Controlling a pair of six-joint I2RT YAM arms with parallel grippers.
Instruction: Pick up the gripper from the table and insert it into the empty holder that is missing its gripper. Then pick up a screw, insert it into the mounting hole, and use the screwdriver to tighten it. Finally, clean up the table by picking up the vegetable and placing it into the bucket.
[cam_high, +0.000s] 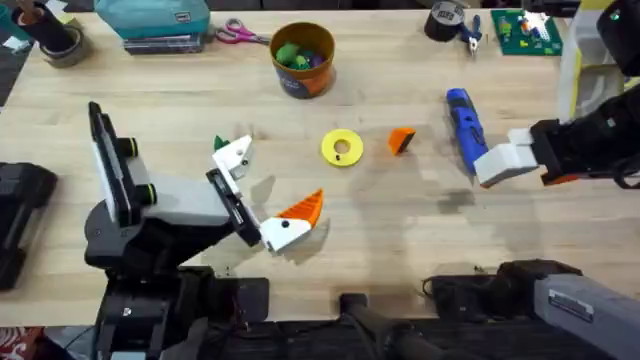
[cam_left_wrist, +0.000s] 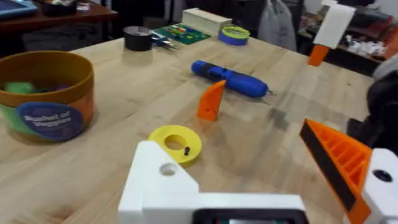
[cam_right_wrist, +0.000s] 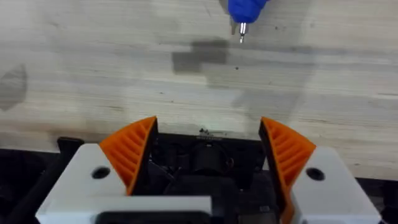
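**Both jaws standing wide, nothing held**

The right gripper is holding its jaws wide apart, an orange ribbed pad on each white finger, hanging over bare wood with nothing between them. Just beyond its fingers the silver tip of the screwdriver is pointing back at it — in the overhead view the blue screwdriver is lying on the table right beside that gripper.

The left gripper is also gaping open and empty. One of its fingers is carrying an orange pad; the other is the holder, a bare white block showing a mounting hole.

Out past the holder, a flat yellow ring is lying on the table with a small dark screw resting on it. Further on, the loose orange wedge is standing upright between the ring and the screwdriver, near both.

The bucket is sitting well apart toward the far edge, with green shapes inside.
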